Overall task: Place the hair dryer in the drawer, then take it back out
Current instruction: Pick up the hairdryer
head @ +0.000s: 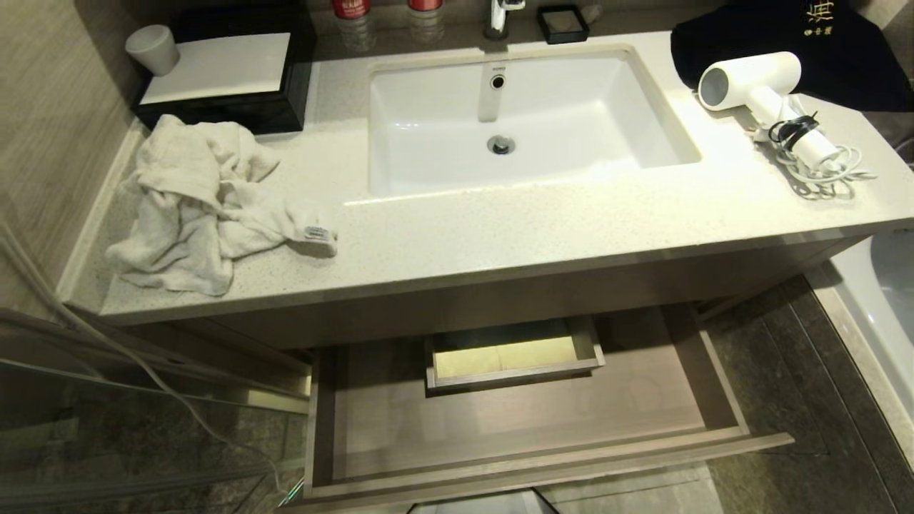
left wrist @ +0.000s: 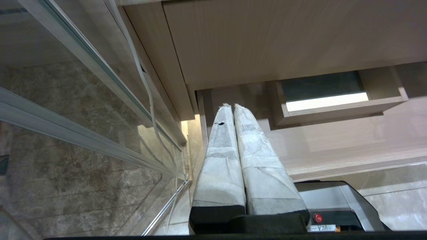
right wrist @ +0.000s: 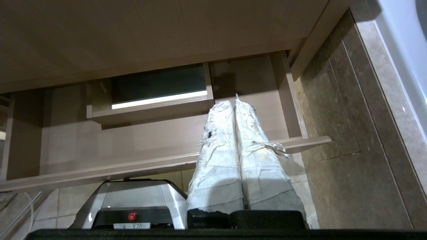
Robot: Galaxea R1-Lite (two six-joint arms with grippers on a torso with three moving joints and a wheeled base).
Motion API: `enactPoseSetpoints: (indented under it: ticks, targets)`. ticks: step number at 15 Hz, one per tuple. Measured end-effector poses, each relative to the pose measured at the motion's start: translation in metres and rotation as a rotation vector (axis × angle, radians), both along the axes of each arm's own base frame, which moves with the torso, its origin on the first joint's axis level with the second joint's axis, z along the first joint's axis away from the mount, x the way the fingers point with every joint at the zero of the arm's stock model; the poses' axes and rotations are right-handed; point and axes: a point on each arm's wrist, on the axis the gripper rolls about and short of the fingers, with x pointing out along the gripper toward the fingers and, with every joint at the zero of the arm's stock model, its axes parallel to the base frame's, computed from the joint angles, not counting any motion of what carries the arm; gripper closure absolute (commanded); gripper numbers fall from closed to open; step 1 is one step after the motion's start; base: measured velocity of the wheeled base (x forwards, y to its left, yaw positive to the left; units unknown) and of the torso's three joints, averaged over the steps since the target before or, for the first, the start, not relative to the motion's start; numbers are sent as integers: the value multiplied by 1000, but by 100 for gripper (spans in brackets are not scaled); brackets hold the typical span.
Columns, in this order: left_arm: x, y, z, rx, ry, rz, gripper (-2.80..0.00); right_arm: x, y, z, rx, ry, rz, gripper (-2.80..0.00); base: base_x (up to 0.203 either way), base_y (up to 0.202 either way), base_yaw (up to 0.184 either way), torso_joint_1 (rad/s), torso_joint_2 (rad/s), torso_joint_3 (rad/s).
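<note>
Left hand: two long fingers wrapped in white fibrous tape, pressed flat together, clenched on nothing. It hangs low in front of the open drawer, near that drawer's left-hand corner, w/ glass shower panel and its metal rail beside it. Right hand: same taped fingers, wrap frayed and torn, also clenched tight, empty, pointing at the right part of the drawer. Neither hand shows in the head view. Below both, the robot's grey metal base w/ small red button.

Drawer in head view sits bottom centre, pulled out: wide, shallow, grey-brown wood grain, low plain front, thin side walls, nothing lying on its floor. Boxed rectangular cut-out at mid-back, lit pale inside.

Above it the speckled pale stone worktop w/ a white rectangular undermount sink, round metal drain, chrome tap at top centre. Hair dryer lies on the worktop, upper right of frame, right of the sink: smooth white short barrel, round end facing left, straight handle angling down-right, coiled white cord bunched by a black strap. It rests just beside a dark folded cloth. Crumpled white towel at left; black box w/ white top and a tipped white cup upper left. Dark stone floor tiles lower right.
</note>
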Motion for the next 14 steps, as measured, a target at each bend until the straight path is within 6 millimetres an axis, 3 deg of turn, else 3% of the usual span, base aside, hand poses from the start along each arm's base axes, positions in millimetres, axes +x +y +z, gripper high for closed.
enactPoseSetpoints:
  ticks: [14]
  targets:
    - [0, 0, 0, 0, 1, 0, 0, 0, 0, 0, -1, 0, 0, 0, 0, 0, 0, 0, 0, 0]
